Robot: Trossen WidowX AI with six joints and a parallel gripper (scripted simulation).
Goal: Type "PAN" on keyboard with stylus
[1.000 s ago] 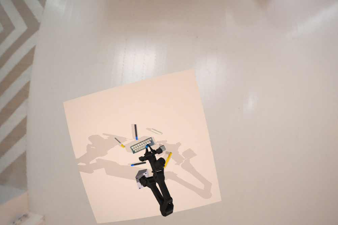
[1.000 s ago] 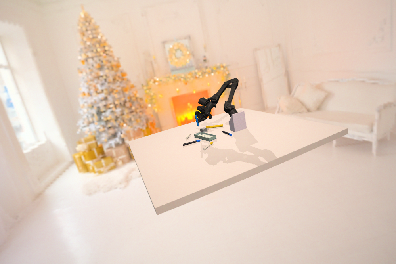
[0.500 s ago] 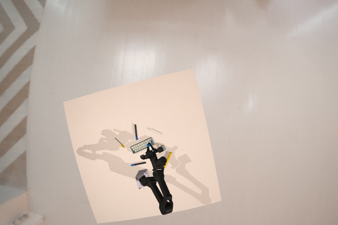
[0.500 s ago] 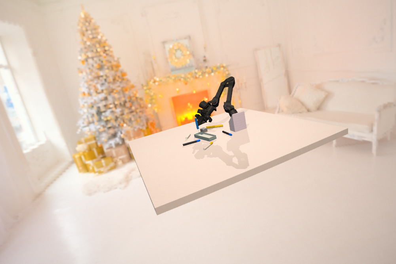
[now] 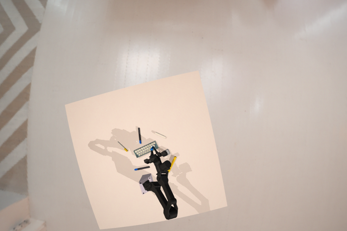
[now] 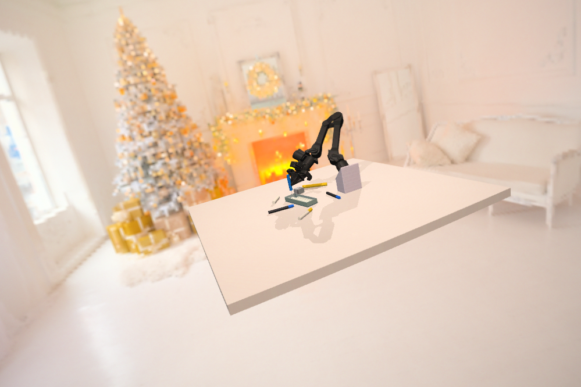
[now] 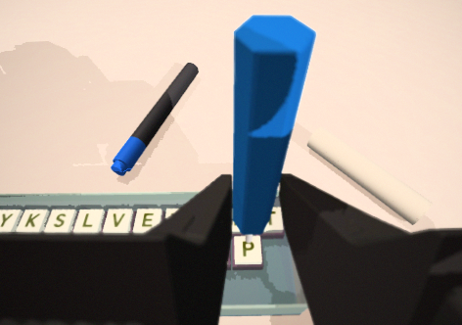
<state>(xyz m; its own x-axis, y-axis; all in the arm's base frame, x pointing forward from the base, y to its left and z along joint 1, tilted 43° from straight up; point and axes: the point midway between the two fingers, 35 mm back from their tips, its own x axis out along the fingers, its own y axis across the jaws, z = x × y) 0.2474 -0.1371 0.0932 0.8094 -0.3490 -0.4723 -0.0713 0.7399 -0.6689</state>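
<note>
My gripper [image 5: 153, 149] [image 6: 291, 181] [image 7: 255, 184] is shut on the blue stylus [image 6: 289, 183] [image 7: 265, 117], which stands nearly upright with its tip down over the keyboard [image 6: 301, 204] [image 7: 265, 310]. In the wrist view, the pale tip appears at the top edge of the P key [image 7: 248, 255]. I cannot tell whether it touches the key. The Y, K, S, L, V and E keys show in the far row, with T [image 7: 271, 219] partly hidden at its right end. The fingers and stylus hide the A and N keys.
Black pens [image 5: 139, 134] [image 5: 142, 168] with blue ends lie beyond and nearer than the keyboard. A white stick [image 5: 160, 134] [image 7: 368, 176], a yellow-ended pen [image 5: 122, 146], a grey block [image 6: 299, 190] and a yellow stick [image 6: 314, 185] lie around it. A lilac block [image 6: 348, 178] stands by the arm's base.
</note>
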